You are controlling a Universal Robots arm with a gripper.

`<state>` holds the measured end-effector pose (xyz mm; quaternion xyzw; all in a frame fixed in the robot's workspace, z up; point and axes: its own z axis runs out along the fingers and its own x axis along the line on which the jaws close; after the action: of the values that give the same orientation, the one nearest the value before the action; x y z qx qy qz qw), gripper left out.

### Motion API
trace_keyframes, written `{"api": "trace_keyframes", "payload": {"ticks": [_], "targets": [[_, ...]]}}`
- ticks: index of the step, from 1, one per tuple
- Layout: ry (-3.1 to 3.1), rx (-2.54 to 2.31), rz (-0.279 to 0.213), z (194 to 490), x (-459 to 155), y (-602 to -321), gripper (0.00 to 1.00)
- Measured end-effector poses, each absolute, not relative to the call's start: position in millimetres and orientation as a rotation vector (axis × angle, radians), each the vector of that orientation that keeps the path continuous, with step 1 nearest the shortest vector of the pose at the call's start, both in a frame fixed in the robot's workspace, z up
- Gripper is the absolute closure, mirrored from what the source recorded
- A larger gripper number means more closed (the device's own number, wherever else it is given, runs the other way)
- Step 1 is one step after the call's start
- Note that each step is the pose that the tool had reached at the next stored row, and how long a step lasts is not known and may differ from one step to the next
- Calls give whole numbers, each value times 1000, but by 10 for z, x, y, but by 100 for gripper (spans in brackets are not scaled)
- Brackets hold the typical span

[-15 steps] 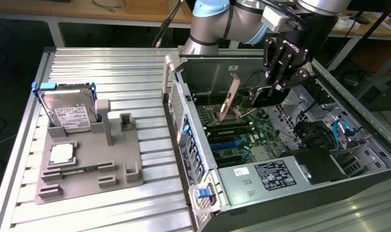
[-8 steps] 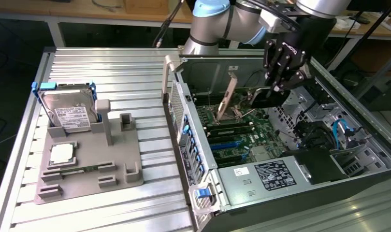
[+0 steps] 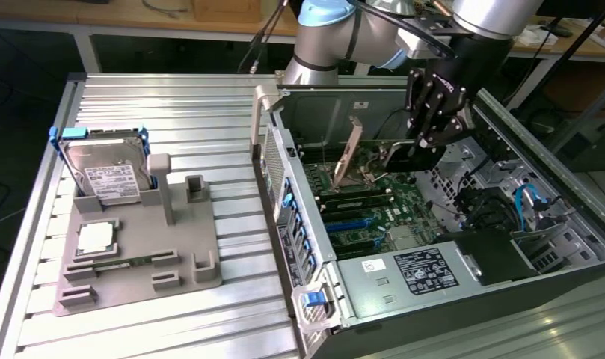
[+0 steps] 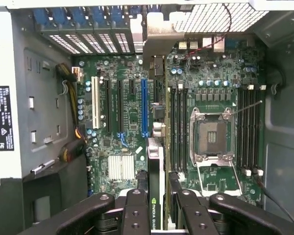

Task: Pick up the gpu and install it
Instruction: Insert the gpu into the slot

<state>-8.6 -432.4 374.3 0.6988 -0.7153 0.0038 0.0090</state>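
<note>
A: Jaws?
B: Your gripper [image 4: 157,203] is clamped onto the gpu [image 4: 155,159], card gripped edge-on.
A: Card location?
B: Over the motherboard [image 4: 117,122], just beside its blue slot [image 4: 144,107]. It's not seated.

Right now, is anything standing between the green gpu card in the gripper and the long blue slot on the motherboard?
Nothing visible does. The gripper is shut on the thin green gpu card, edge-on above the green motherboard, beside the long blue slot, which lies bare.
</note>
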Motion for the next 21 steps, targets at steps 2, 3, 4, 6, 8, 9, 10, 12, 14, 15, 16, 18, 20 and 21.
{"api": "trace_keyframes", "payload": {"ticks": [2, 3, 4, 6, 8, 9, 10, 12, 14, 15, 16, 18, 20, 21], "targets": [[-2237, 2179, 12, 3706, -101, -4324, 73], [-2237, 2179, 12, 3688, -106, -4324, 73], [-2237, 2179, 12, 3672, -111, -4324, 73], [-2235, 2178, 16, 3654, -123, -4323, 73], [-2236, 2178, 20, 3644, -156, -4324, 73], [-2238, 2180, 24, 3637, -176, -4324, 73], [-2241, 2183, 30, 3631, -192, -4324, 73], [-2249, 2190, 48, 3622, -223, -4324, 73], [-2257, 2198, 65, 3610, -253, -4324, 73], [-2260, 2201, 71, 3605, -271, -4324, 73], [-2263, 2203, 78, 3599, -297, -4324, 73], [-2266, 2205, 82, 3588, -356, -4323, 73], [-2266, 2205, 83, 3576, -379, -4323, 73], [-2265, 2205, 83, 3570, -388, -4324, 73]]}}
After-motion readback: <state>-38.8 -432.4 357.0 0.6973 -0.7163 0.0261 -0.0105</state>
